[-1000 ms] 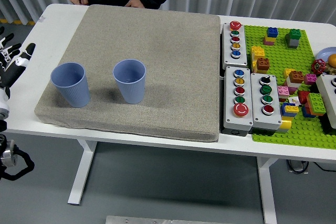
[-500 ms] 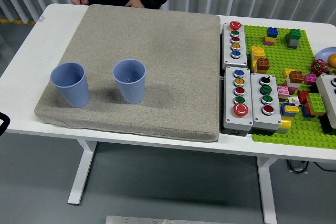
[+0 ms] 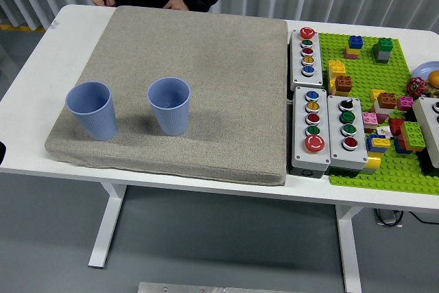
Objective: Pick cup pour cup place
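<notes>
Currently neither hand in view, so hand state unknown. White table carries a grey mat; both blue cups upright on its near-left part: left cup, right cup. Likely light, thin-walled plastic, crushable; grip mid-wall, gently.

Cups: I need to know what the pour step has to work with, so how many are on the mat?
2. The left cup stands upright near the mat's front left corner; the right cup stands upright just beside it, apart. None looks hidden.
</notes>
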Motion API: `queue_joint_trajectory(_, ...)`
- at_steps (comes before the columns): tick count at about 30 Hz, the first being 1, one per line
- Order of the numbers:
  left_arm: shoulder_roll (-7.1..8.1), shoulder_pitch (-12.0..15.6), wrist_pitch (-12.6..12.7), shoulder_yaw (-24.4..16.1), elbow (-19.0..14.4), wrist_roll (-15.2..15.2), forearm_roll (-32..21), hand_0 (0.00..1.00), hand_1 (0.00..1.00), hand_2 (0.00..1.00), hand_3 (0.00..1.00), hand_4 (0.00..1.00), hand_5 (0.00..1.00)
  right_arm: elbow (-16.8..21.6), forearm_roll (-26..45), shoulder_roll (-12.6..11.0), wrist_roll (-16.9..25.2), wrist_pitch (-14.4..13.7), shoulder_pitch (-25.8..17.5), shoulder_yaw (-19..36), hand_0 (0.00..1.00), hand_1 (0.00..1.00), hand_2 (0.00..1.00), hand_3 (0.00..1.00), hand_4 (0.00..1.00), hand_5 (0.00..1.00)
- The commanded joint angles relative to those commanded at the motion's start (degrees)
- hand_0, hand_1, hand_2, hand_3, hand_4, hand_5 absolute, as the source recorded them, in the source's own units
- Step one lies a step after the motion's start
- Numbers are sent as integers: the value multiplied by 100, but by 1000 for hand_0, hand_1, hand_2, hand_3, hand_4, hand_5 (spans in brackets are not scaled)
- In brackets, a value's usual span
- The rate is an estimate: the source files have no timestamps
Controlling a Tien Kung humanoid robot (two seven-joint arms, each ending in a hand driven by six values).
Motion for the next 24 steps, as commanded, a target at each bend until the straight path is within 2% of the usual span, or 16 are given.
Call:
queue_joint_trajectory(11, -55, 170, 2, -57, -36, -8, 30, 976, 966, 998, 998, 892, 998, 0, -62, 19, -15, -1, -68, 38, 719, 679, 714, 683, 302, 311)
queue_joint_trajectory(24, -47, 98, -4, 1, -10, -9, 10, 974, 966, 998, 998, 884, 998, 0, -13, 16, -5, -10, -88, 9, 718, 679, 715, 683, 302, 310)
